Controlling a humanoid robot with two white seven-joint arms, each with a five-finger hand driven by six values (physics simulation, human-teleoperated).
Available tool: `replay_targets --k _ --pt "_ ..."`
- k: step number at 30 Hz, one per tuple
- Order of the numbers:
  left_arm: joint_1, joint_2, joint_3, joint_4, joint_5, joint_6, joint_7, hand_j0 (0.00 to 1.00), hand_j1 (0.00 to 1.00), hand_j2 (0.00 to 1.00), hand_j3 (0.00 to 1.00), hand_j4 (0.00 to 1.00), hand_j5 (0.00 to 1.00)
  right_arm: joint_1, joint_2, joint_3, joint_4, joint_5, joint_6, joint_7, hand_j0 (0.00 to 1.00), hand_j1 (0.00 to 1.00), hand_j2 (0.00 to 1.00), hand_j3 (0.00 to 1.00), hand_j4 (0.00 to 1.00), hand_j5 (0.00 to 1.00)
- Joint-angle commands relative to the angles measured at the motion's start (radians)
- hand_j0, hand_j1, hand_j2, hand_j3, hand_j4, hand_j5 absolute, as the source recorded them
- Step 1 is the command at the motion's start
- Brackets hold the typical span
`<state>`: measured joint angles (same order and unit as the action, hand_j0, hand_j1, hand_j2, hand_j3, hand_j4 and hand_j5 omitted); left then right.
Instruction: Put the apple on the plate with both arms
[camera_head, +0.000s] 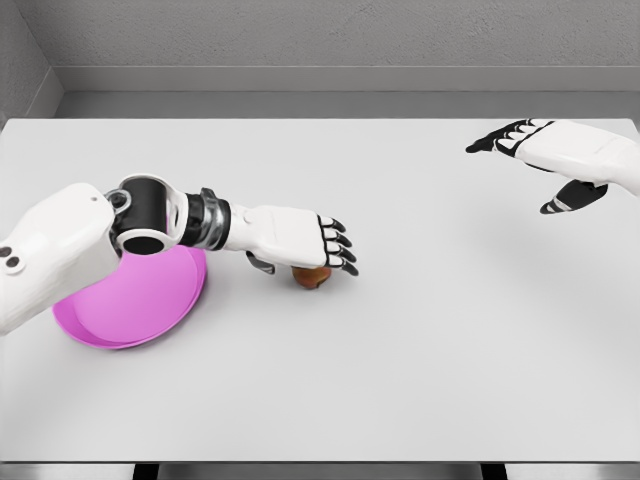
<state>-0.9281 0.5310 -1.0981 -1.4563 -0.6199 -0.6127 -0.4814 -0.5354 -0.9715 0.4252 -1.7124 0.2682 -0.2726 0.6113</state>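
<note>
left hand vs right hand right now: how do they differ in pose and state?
The left white five-finger hand is low over the table, palm down, directly above the small brown-red apple; the right white five-finger hand is far off near the table's right edge, near nothing. The left's fingers droop around the apple, though a closed grasp isn't clear; the right's are spread, holding nothing. The left arm crosses over the round pink plate; the right does not. Both have dark fingertips.

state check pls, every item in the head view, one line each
apple: on the table, under the left hand, not on the plate
plate: empty, resting on the table, partly hidden by the left forearm
left hand: over the apple, fingers draped on it, grasp not clear
right hand: raised at far right, fingers spread, holding nothing
table: level
</note>
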Motion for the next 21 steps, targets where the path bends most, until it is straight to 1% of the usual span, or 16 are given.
replay_targets --k 1,4,5,10,13,21 --pt "0.000 -0.002 -0.002 0.010 0.003 0.002 0.000 0.96 0.96 0.96 0.96 0.96 0.96 0.000 -0.001 0.000 0.000 -0.003 0.001 0.000 1.00 1.00 1.00 1.00 1.00 1.00" --pt "0.002 -0.002 -0.005 0.011 -0.003 0.002 -0.002 0.90 0.90 0.90 0.90 0.90 0.90 0.002 -0.004 0.000 -0.001 -0.003 0.001 0.000 1.00 1.00 1.00 1.00 1.00 1.00" --pt "0.002 -0.002 -0.005 0.011 -0.009 0.002 0.000 0.83 0.83 0.83 0.83 0.83 0.83 0.002 -0.004 0.000 -0.001 -0.003 0.001 0.000 1.00 1.00 1.00 1.00 1.00 1.00" --pt "0.002 -0.002 -0.008 0.011 -0.021 0.002 0.000 0.82 0.82 0.82 0.82 0.82 0.82 0.008 -0.004 0.000 -0.001 -0.003 0.001 0.000 1.00 1.00 1.00 1.00 1.00 1.00" --pt "0.005 -0.002 -0.011 0.010 -0.021 0.002 0.000 0.56 0.56 0.56 0.56 0.56 0.56 0.012 -0.004 0.000 -0.001 -0.003 0.003 0.000 1.00 1.00 1.00 1.00 1.00 1.00" --pt "0.014 -0.002 -0.026 0.010 -0.020 0.002 0.001 0.56 0.56 0.56 0.56 0.56 0.56 0.015 -0.004 0.000 -0.001 -0.003 0.001 0.000 1.00 1.00 1.00 1.00 1.00 1.00"
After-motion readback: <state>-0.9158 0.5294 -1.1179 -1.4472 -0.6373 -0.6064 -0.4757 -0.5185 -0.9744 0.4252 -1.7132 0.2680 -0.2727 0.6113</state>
